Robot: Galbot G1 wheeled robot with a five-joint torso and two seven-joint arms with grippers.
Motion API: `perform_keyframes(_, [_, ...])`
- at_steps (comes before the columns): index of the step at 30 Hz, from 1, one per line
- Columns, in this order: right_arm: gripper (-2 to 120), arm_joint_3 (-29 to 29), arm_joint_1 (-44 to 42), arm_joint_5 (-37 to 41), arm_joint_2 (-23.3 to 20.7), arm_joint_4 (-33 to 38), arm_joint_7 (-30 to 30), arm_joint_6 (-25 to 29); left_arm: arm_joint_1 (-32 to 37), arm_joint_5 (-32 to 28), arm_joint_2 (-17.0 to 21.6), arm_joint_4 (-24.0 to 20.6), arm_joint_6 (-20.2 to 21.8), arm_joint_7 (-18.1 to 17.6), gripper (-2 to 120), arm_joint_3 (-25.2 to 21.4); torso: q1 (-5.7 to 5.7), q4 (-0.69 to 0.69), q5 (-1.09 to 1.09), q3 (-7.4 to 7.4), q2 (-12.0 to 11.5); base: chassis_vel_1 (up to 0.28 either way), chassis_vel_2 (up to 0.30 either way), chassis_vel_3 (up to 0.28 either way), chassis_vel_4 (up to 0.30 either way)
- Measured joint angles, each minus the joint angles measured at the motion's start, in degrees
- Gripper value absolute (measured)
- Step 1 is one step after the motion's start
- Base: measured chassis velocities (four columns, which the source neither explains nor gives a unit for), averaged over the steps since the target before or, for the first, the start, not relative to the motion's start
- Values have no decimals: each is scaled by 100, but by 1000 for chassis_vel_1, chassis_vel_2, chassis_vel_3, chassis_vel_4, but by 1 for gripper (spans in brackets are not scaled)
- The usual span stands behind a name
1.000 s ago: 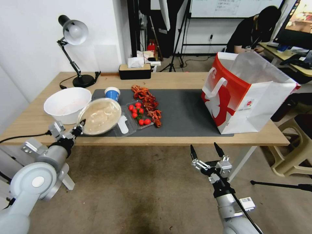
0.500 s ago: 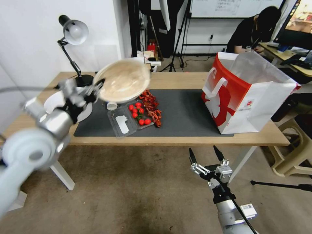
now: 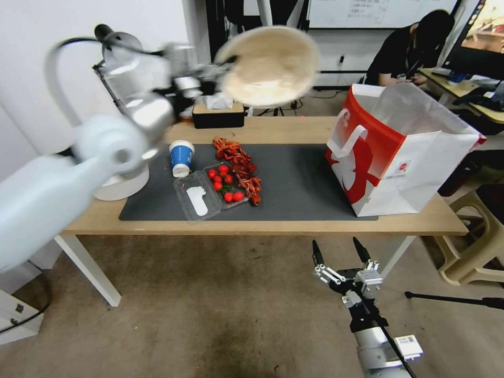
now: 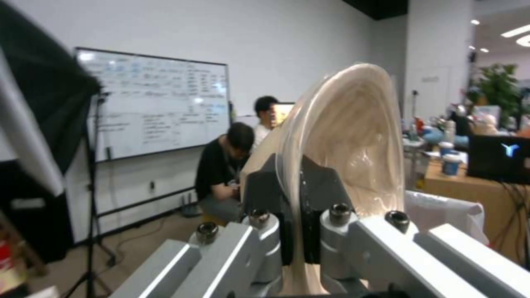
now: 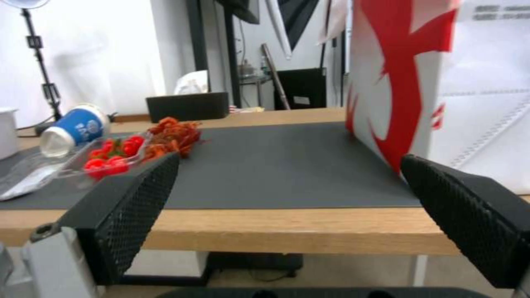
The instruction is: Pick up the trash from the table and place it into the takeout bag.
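- The left gripper (image 3: 223, 67), jaws clamped on the rim of the beige round bowl, holds it aloft at upper centre, left of the takeout bag (image 3: 399, 152); not yet dropped in.
- The blue-and-white paper cup (image 3: 181, 157) lies on its side on the table (image 3: 294, 128) mat, uncollected.
- The right gripper (image 3: 340, 251) hangs at lower right, jaws wide and empty.
- The bowl looks thin, glossy, domed plastic; the bag is stiff, boxy paper.
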Motion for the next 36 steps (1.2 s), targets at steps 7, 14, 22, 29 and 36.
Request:
perform_keyframes(7, [100, 186, -120, -1, 182, 20, -5, 36, -781, 296, -1375, 1012, -105, -58, 1, 666, 0, 2, 1, -1, 0, 0, 0, 0, 0])
perform_keyframes(14, [100, 300, -133, 7, 259, -33, -9, 62, -1237, 1285, -2796, 2290, -356, -99, 1, 1184, -1, 1, 0, -1, 0, 0, 0, 0, 0])
perform_keyframes(22, [100, 389, -84, 107, 219, -52, 8, 50, -1302, 3082, -2897, 2860, -727, 512, 1, 1745, 0, 3, -2, -1, -1, 0, 0, 0, 0])
perform_keyframes(29, [100, 394, -71, 127, 209, -101, 8, 53, -1239, 2902, -2757, 2642, -768, 591, 11, 1701, -1, 3, -3, -1, 0, 0, 0, 0, 0])
perform_keyframes(36, [100, 367, -79, 138, 205, -104, -4, 63, -1237, 2420, -2772, 2445, -640, 464, 39, 1506, -2, 2, -2, -2, 0, 0, 0, 0, 0])
